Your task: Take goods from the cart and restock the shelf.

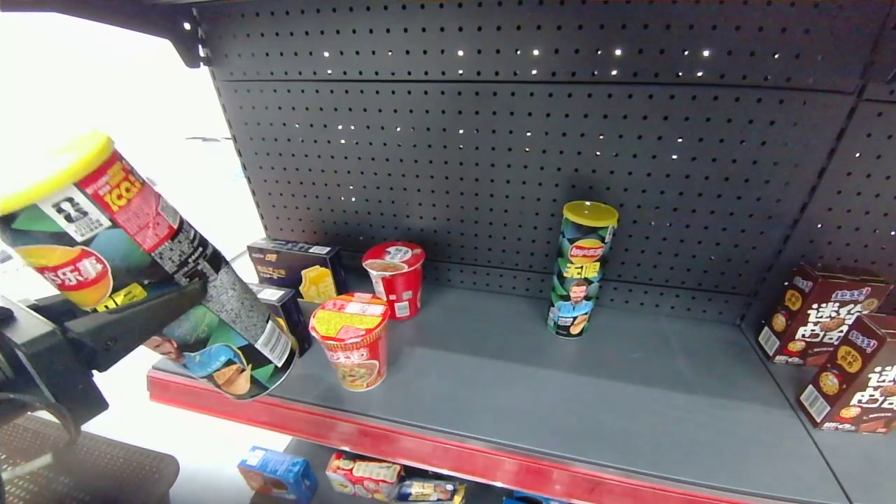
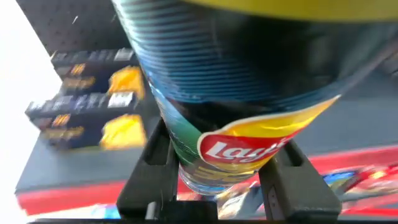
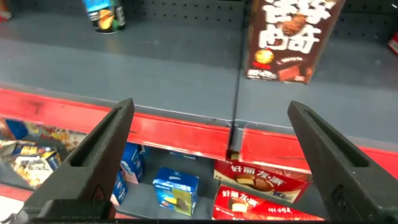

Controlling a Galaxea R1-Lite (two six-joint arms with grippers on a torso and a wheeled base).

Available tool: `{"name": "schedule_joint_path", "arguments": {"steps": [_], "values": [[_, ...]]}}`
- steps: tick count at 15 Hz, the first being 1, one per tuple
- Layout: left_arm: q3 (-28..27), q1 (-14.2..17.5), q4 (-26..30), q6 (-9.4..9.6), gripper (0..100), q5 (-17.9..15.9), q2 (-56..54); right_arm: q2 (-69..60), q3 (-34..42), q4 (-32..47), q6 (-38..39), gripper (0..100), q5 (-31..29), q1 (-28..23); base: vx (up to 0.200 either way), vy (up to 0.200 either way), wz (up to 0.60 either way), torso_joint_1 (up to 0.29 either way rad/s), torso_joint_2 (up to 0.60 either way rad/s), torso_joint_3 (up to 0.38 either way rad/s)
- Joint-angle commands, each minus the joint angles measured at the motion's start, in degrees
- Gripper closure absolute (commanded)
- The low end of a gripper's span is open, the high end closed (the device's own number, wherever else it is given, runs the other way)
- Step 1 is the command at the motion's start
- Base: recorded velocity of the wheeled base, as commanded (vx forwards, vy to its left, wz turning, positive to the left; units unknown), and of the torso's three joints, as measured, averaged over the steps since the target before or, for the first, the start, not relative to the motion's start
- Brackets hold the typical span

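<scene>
A black pegboard (image 1: pixel 490 140) backs the grey shelf (image 1: pixel 630 413), whose front carries a red lip.

At the shelf's left end, the left end effector (image 2: pixel 221 190) pinches a chip can (image 1: pixel 140 259) by its middle, one finger on either side. The can is tilted, yellow lid up and out to the left, its base seen over the left end of the red lip, just in front of the dark boxes.

The right end effector (image 3: pixel 211 162) hangs spread wide and empty before the shelf's right part, facing the red lip below a brown box (image 3: pixel 289 37).

Two brown boxes (image 1: pixel 819 315) stand upright at the shelf's right end, one in front of the other. A second can (image 1: pixel 582 269) stands upright near the pegboard, right of centre, well apart from everything else.

Two dark boxes (image 1: pixel 297 269) sit at the left, one behind the other. Just beside them stand two noodle cups: a red cup (image 1: pixel 395 278) at the back and an orange cup (image 1: pixel 352 339) nearer the lip.

On the lower shelf lie small packets, among them a blue box (image 1: pixel 276 472).
</scene>
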Motion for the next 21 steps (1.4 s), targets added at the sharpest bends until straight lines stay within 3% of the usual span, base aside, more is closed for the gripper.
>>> {"name": "schedule_joint_path", "arguments": {"steps": [1,2,4,5,6,8,10,12,14,17,19,21], "values": [[-1.5,-1.4,0.6,-0.65,100,-0.2,0.1,0.0,0.0,0.0,-0.3,0,0.4,0.0,0.0,0.0,0.0,0.0,0.0,0.0],[-1.7,-1.5,3.8,0.58,100,3.4,-0.2,0.0,0.0,0.0,0.6,0,0.0,0.0,0.0,0.0,0.0,0.0,0.0,0.0],[-1.5,-1.7,4.9,1.02,100,9.9,-0.8,0.0,-0.1,-0.2,-0.3,0,1.8,0.1,0.0,0.0,0.0,0.0,0.0,0.0],[-1.8,-1.7,5.1,0.94,100,10.8,-1.0,0.0,-7.6,-0.4,0.3,0,7.8,0.7,0.0,0.0,0.0,0.0,0.0,0.0],[-1.5,-1.7,5.4,0.94,100,11.1,-1.0,13.8,-20.4,1.9,4.6,0,10.1,0.6,0.0,0.0,0.0,0.0,0.0,0.0],[-0.2,-1.8,5.4,0.94,100,10.9,-1.5,15.0,-16.0,0.0,2.5,0,12.3,2.7,0.0,0.0,0.0,0.0,0.0,0.0],[-0.1,-1.8,5.4,1.11,100,10.5,-1.6,19.5,-17.9,-1.7,0.9,0,13.6,6.8,0.0,0.0,0.0,0.0,0.0,0.0],[0.0,-3.2,5.4,1.81,100,7.4,-1.5,29.2,-21.3,-10.4,1.1,0,14.4,12.5,0.0,0.0,0.0,0.0,0.0,0.0],[-0.2,-5.5,5.5,2.61,100,6.7,-1.3,38.3,-21.9,-18.4,2.0,0,14.4,18.9,0.0,0.0,0.0,0.0,0.0,0.0],[-0.3,-5.4,5.6,2.43,100,6.4,-1.0,50.8,-24.1,-24.6,3.2,0,14.4,19.5,0.0,0.0,0.0,0.0,0.0,0.0],[-0.1,-4.9,5.6,2.25,100,4.4,-1.2,60.1,-26.4,-30.3,3.0,0,15.0,19.4,0.0,0.0,0.0,0.0,0.0,0.0],[0.1,-4.8,5.6,2.08,100,4.1,-1.2,66.4,-29.3,-34.3,2.9,0,17.9,19.2,0.0,0.0,0.0,0.0,0.0,0.0]]}}
